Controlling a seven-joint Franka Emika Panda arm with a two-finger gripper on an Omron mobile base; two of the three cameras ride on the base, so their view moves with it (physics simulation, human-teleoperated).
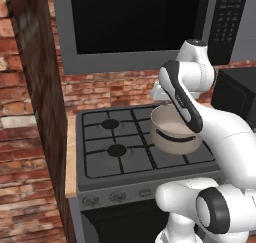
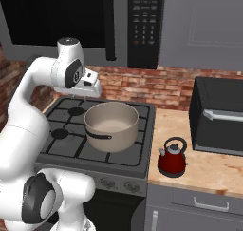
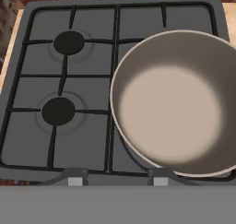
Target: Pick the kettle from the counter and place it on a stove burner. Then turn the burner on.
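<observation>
The claw [image 2: 95,90] hangs above the back of the stove, holding nothing; how far its fingers stand apart I cannot tell. Below it, the big beige pot [image 3: 177,103] sits on the right half of the grate, beside 2 bare burners [image 3: 58,111] on the left. The kettle [image 2: 172,158] stands upright on the counter [image 2: 218,170], just right of the stove, near the dark oven box [image 2: 218,116].

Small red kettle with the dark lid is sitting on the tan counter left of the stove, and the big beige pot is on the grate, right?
Not quite. The right base view shows the small red kettle on the tan counter to the right of the stove, not left. The big beige pot does sit on the grate.
</observation>
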